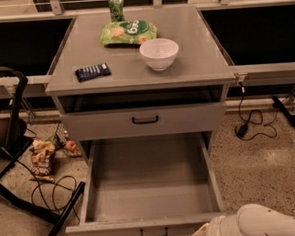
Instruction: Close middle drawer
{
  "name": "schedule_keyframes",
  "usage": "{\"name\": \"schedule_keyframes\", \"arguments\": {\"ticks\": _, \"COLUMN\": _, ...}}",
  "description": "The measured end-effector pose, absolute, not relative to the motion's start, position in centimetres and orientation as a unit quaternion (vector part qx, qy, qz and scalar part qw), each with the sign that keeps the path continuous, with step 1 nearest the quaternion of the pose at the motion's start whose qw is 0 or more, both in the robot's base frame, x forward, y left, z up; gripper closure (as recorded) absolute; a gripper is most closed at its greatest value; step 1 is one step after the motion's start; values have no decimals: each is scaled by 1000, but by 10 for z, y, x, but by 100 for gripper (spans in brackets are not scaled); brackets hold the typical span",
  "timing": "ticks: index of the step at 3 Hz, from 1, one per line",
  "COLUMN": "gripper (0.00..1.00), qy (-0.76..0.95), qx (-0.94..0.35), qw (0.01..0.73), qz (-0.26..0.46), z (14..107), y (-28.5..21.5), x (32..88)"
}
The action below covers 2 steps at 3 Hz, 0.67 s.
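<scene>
Obs: middle drawer (pixel 149 187) stands pulled fully out beneath the upper drawer (pixel 142 121), gripper (pixel 201 235) low beside its front right corner, probably staged to push it in; grip state cannot be told.

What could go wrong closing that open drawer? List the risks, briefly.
1. The drawer is pulled far out, its handle at the picture's bottom edge. The white arm sits by its right corner, so an off-centre push may skew it.
2. The gripper shows only partly, so contact is hard to check.
3. A hard shove might jolt the bowl on top.
</scene>
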<state>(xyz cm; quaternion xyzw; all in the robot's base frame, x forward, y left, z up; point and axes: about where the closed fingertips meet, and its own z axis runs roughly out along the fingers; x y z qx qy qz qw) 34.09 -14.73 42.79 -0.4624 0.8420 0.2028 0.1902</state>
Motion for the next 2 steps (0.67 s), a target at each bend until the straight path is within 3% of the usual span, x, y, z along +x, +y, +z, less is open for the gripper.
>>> {"name": "schedule_keyframes", "arguments": {"ticks": 2, "gripper": 100, "qy": 814, "qx": -471, "qw": 236, "qz": 244, "z": 355, "y": -119, "x": 378}}
